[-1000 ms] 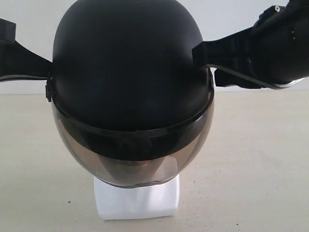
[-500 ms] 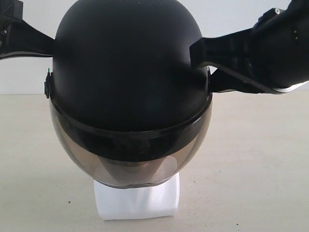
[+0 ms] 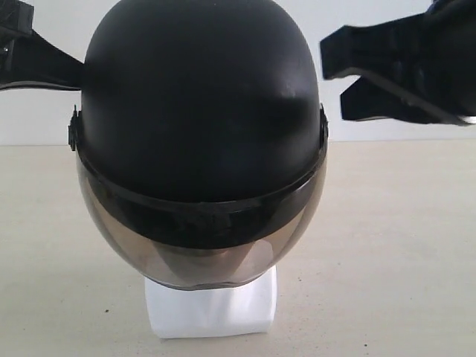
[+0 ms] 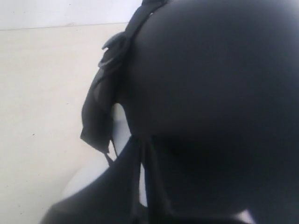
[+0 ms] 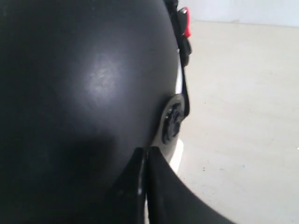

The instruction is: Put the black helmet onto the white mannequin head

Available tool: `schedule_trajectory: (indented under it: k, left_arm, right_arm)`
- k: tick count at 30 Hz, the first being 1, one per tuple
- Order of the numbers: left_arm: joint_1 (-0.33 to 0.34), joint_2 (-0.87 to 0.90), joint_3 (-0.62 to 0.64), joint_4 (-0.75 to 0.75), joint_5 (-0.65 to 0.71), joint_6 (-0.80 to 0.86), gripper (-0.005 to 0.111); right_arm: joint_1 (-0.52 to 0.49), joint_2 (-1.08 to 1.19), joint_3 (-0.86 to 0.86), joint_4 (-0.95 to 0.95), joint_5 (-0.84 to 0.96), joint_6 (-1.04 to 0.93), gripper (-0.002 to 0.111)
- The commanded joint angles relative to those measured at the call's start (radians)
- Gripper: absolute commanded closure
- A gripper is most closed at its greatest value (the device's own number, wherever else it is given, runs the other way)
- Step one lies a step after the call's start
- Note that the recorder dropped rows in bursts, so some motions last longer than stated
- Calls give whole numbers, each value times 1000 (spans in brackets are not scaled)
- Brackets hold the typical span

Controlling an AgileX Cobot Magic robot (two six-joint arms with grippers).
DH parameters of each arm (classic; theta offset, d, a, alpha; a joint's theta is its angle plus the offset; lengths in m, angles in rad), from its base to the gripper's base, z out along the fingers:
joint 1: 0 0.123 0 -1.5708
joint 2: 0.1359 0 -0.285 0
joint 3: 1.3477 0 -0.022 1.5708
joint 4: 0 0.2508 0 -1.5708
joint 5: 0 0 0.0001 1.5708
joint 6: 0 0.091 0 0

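Note:
The black helmet [image 3: 201, 111] sits over the white mannequin head, whose blocky base [image 3: 212, 306] shows below the smoky visor [image 3: 201, 253]. The face is only a dim shape behind the visor. At the helmet's left side, my left gripper [image 3: 71, 71] touches the shell; in the left wrist view its jaws [image 4: 140, 140] stand close together with nothing between them, hard against the helmet [image 4: 215, 93]. My right gripper [image 3: 331, 78] hangs clear of the helmet's right side with a gap. Its jaws [image 5: 145, 153] are shut and hold nothing, close to the shell [image 5: 84, 84].
The head stands on a beige tabletop [image 3: 394, 245] with a white wall [image 3: 357, 15] behind. A black chin strap [image 4: 99, 112] hangs from the helmet's edge. A visor pivot [image 5: 172, 122] and a red buckle tab [image 5: 185, 23] show in the right wrist view.
My right gripper has drawn away from the helmet to the right and slightly up, leaving a gap. The left gripper rose a little earlier and now holds still. The helmet stays on the head.

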Motion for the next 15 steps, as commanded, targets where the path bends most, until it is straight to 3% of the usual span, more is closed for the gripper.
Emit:
schedule_trajectory:
  k: [1,5,15]
  left_arm:
    - [36,-89,-7,74,38,-60,102]
    - [58,-234,1,132,81,-133,102]
    - [58,-584,200,45,44,-133,102]
  right_arm:
    - [-3,-108,-5,-147,97,60,108]
    - [-3,-239,-5,-218,233,20,108]
    - [-3,-501,-5,-266,350,3,108]
